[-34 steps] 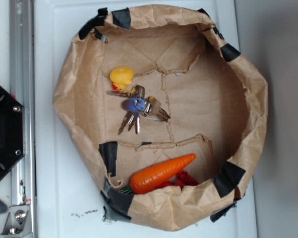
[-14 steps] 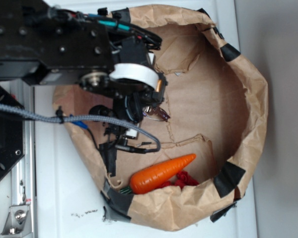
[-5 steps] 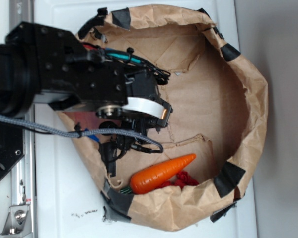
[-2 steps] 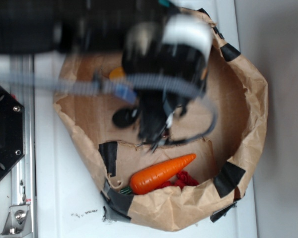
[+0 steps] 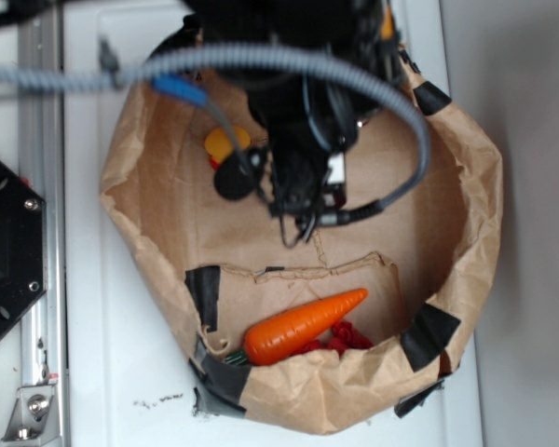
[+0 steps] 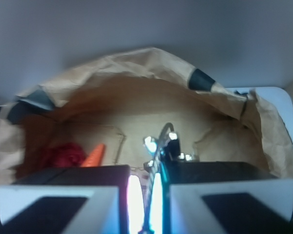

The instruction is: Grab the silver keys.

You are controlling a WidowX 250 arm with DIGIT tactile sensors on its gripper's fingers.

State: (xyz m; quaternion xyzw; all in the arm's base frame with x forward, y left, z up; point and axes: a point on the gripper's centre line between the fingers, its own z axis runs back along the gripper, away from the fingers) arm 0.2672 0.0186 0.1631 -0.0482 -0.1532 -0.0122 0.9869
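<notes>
Gripper: the black robot gripper (image 6: 145,195) hung over the middle of the bowl, its two pale-faced fingers (image 6: 63,204) drawn in to a narrow bright slit and clamped on the keys.
Keys: the small bunch of shiny silver metal keys (image 6: 162,146) sat pinched in that slit in the wrist view, a wire ring arching above the fingertips with bright metal pieces beside it; the bunch was up off the paper floor. In the exterior view the arm hid them.
Arm: the black arm (image 5: 303,140) reached in from the top edge of the exterior view, with a grey braided cable (image 5: 261,58) looping across it.
Container: a crumpled brown paper bowl (image 5: 466,214) patched with black tape stood on a white surface (image 5: 121,372).
Duck: a yellow rubber duck (image 5: 222,144) lay on the bowl floor just beside the arm, partly covered by it.
Carrot: an orange plastic carrot (image 5: 303,326) lay near the lower rim, well apart from the gripper, touching a small red object (image 5: 347,335).
</notes>
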